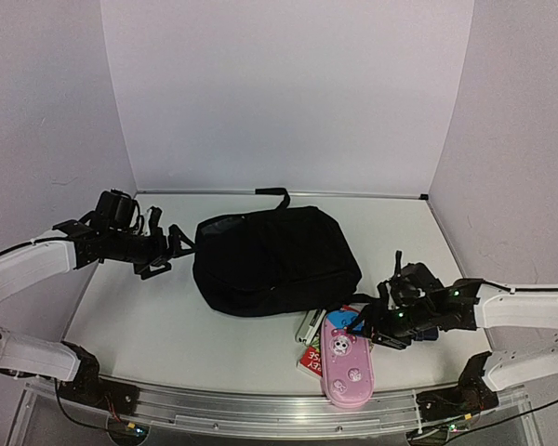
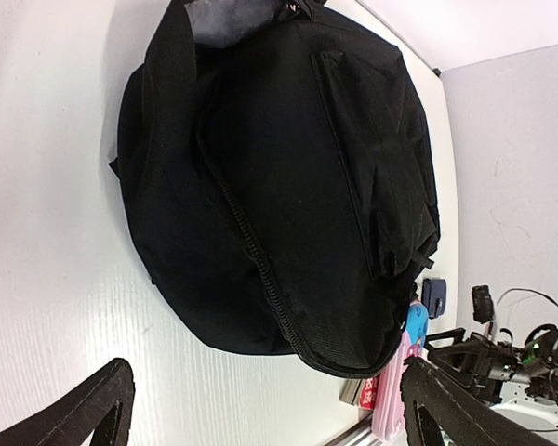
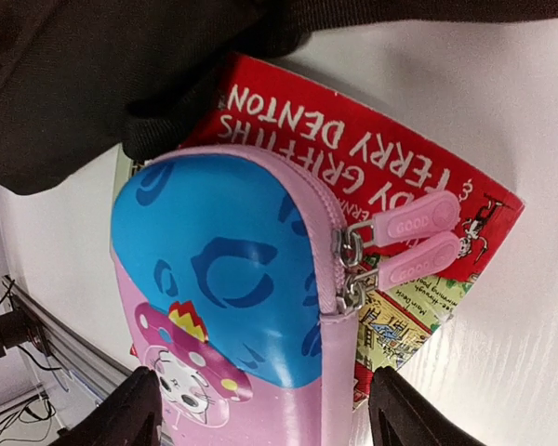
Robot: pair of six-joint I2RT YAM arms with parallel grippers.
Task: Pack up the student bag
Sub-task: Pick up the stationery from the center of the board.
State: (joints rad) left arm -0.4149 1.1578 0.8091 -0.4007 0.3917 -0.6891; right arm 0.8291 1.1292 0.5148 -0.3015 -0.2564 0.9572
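The student bag (image 1: 274, 255), a big black backpack, lies flat mid-table with its zipper (image 2: 260, 269) shut. My left gripper (image 1: 172, 243) hovers open just left of it, and the left wrist view is mostly filled by the bag. A pink and blue pencil case (image 1: 346, 364) lies on a red book (image 1: 310, 358) in front of the bag. My right gripper (image 1: 367, 325) is open and straddles the case's blue end (image 3: 232, 279). One finger (image 3: 418, 409) stands a little clear of the case's zipper side. The other finger (image 3: 130, 409) is at the opposite edge.
A small dark-blue pouch (image 2: 434, 295) lies by the bag's right side, near the right arm. A pale flat item (image 1: 309, 325) pokes out beside the book. The metal rail (image 1: 260, 409) runs along the table's front edge. White walls close in the back and both sides.
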